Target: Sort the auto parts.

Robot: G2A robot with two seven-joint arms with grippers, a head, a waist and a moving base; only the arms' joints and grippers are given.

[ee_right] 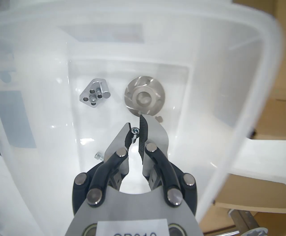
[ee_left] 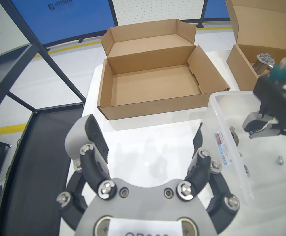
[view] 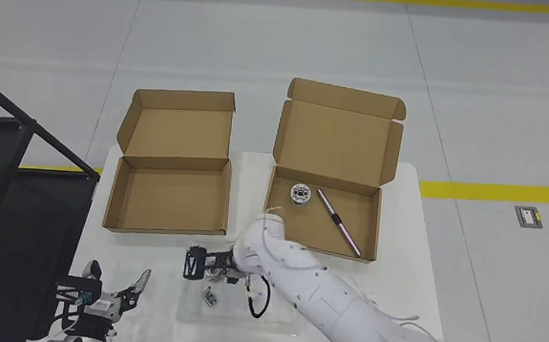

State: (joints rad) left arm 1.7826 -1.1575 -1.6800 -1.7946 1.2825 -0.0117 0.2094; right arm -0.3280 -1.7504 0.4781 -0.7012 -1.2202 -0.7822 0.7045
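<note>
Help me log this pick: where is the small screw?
In the right wrist view, the small screw is pinched in the right gripper, inside the clear bin, just beside the round flange.

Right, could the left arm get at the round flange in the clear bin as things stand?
Probably not directly. The open left tool sits outside the clear bin, whose wall stands between it and the round flange, and the right tool, shut on a small bolt, hangs beside that flange.

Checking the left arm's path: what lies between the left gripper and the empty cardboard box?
Bare white table, as the left wrist view shows. The left gripper is open, the empty cardboard box straight ahead, the clear bin off to one side.
</note>
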